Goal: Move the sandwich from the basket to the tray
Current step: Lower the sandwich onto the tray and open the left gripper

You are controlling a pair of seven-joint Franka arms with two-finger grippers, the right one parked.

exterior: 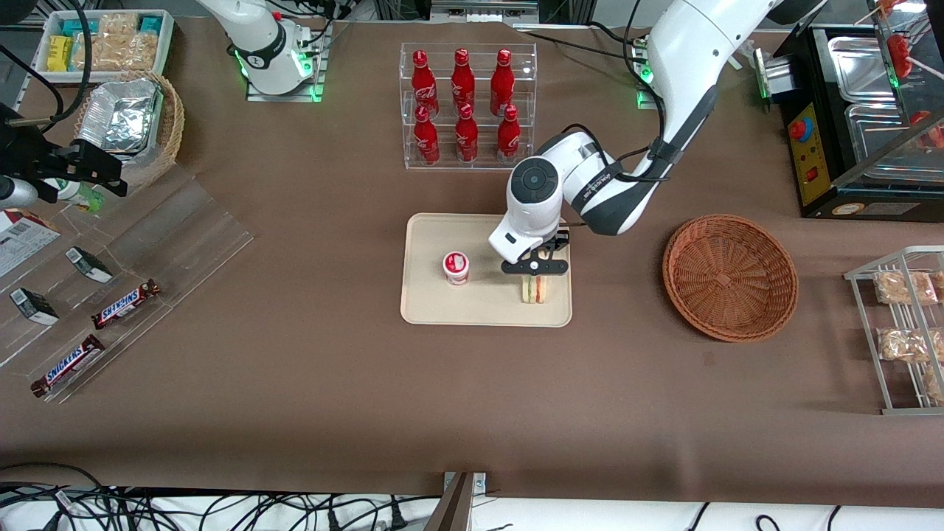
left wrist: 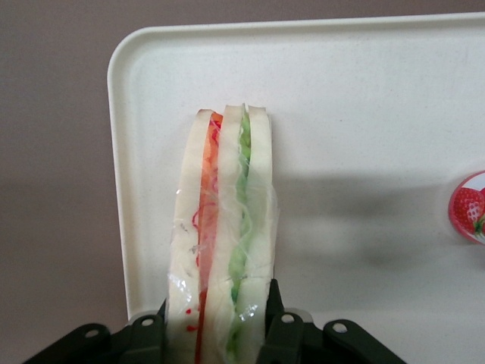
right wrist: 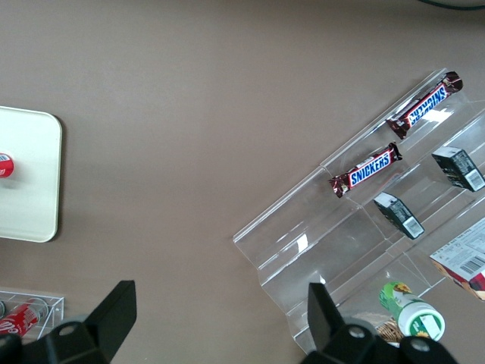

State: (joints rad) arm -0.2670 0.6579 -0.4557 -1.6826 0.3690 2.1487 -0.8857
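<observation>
Front view: we find basket [exterior: 729,276] empty | sandwich [exterior: 534,288] over tray [exterior: 428,299] beside cup [exterior: 456,268], contact unclear | gripper [exterior: 535,270] jaws clamped on sandwich | transfer nearly done, we judge | release outstanding

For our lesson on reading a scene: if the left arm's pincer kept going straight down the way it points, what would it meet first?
The pincer is shut on the sandwich, held over the tray. Straight down, the sandwich would probably touch the tray first; whether it already rests there is unclear.
</observation>
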